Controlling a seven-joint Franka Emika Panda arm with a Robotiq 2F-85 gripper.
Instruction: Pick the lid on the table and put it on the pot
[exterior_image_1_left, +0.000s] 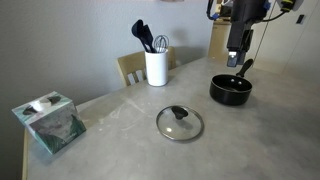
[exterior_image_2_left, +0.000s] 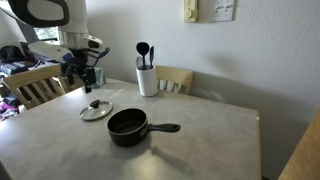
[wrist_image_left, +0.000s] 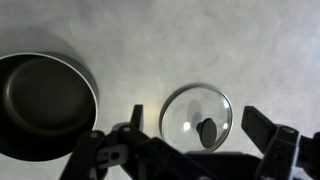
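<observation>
Lid (exterior_image_1_left: 179, 122) lies flat on table (exterior_image_1_left: 120, 135), black knob (exterior_image_1_left: 178, 112) up. It's round, so no long axis of its own. Pot (exterior_image_1_left: 230, 90) stands upright just beside it w/ a narrow strip of bare top between, not touching, mouth open. Pot's long axis runs along its handle (exterior_image_2_left: 165, 128), which in an exterior view points away from lid (exterior_image_2_left: 96, 109), roughly parallel to table's near edge.

Room: bare tabletop all round lid except on pot side. Lid sits well in from table edges in both exterior views. White utensil holder (exterior_image_1_left: 156, 66) w/ black utensils is back by the wall, well apart from lid. Tissue box (exterior_image_1_left: 50, 122) is out at a table corner, also well apart. Wooden chair (exterior_image_1_left: 133, 68) stands behind table, off the work area.

Gripper (exterior_image_1_left: 237, 60) hangs in the air, pointing down, clear of lid & pot, touching nothing. Wrist view: fingers (wrist_image_left: 268, 135) spread wide, nothing between them. Lid (wrist_image_left: 193, 105) shows in the gap btw fingers, low in frame, and pot (wrist_image_left: 45, 100) is off to one side at frame edge. In an exterior view gripper (exterior_image_2_left: 87, 78) is high above lid's far side. Can't tell if it's plumb over lid centre.
</observation>
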